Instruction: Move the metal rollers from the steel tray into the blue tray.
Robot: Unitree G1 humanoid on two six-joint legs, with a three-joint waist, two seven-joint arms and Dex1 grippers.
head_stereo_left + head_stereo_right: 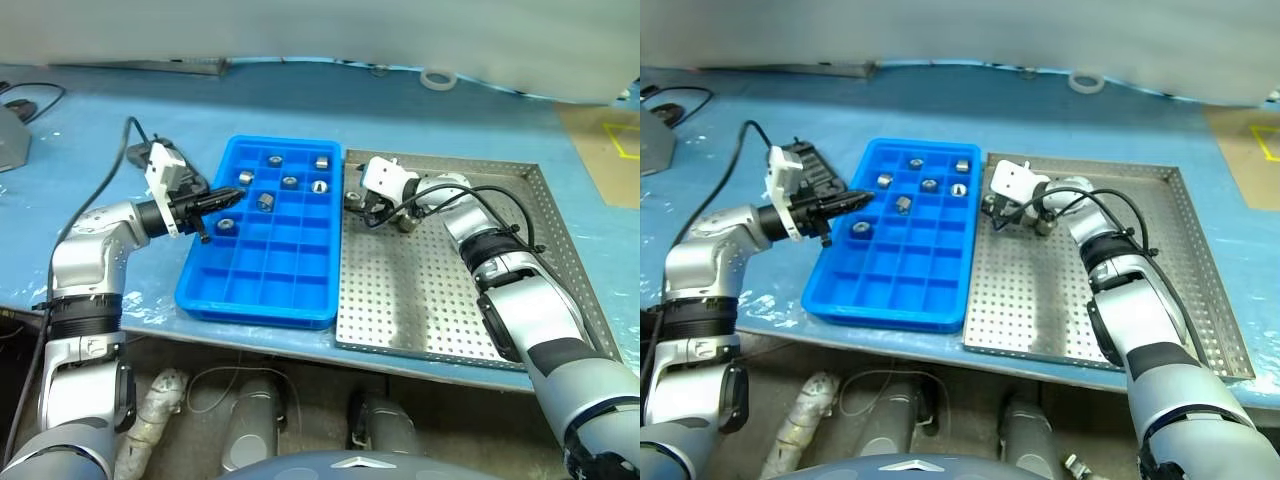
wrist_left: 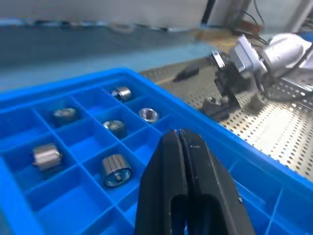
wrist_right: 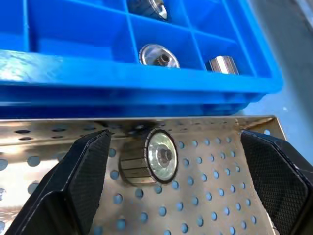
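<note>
roller (image 3: 149, 163) between open end effector (image 3: 181, 181) fingers

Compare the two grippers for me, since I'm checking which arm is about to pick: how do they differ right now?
The left gripper has its jaws shut and empty; the right gripper has its jaws wide open. The left one hangs over the blue tray, the right one is low on the steel tray, straddling a metal roller without gripping it. Both have two black fingers.

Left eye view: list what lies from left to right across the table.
Left gripper → blue tray → right gripper → steel tray, whose bare perforated floor runs on to its right rim.
</note>
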